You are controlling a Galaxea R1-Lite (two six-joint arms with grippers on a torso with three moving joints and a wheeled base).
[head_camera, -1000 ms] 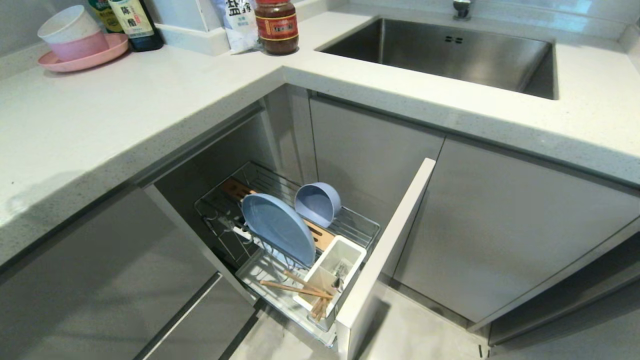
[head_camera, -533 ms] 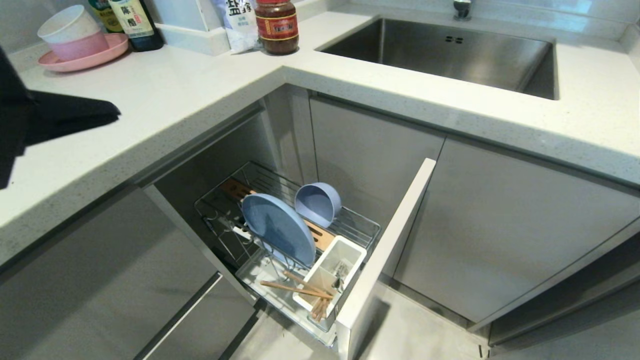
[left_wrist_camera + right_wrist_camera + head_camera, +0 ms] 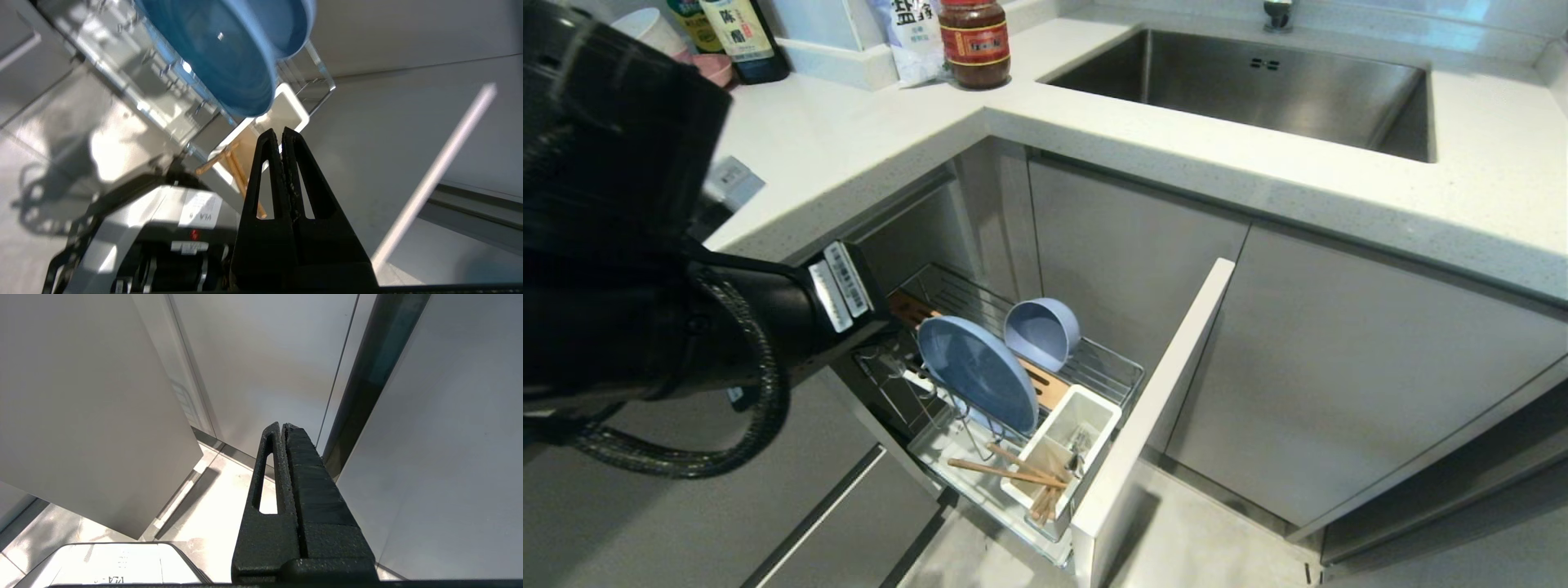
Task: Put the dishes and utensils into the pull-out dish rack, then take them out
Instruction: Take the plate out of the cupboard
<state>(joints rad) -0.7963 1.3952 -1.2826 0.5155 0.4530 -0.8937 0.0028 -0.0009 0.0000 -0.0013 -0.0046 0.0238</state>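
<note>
Pull-out dish rack (image 3: 980, 384) is seen drawn out below the counter corner. Light-blue plate (image 3: 978, 373) is stood on edge in its wires; blue-grey bowl (image 3: 1041, 331) is tipped just behind the plate. Chopsticks (image 3: 1013, 474) are leaned out of the rack's white utensil cup (image 3: 1066, 441). Left gripper (image 3: 281, 134) is held at the rack's left end, beside the plate, pressed closed, nothing gripped. Right gripper (image 3: 282, 428) is parked beside the cabinet doors (image 3: 81, 396), likewise closed and empty.
</note>
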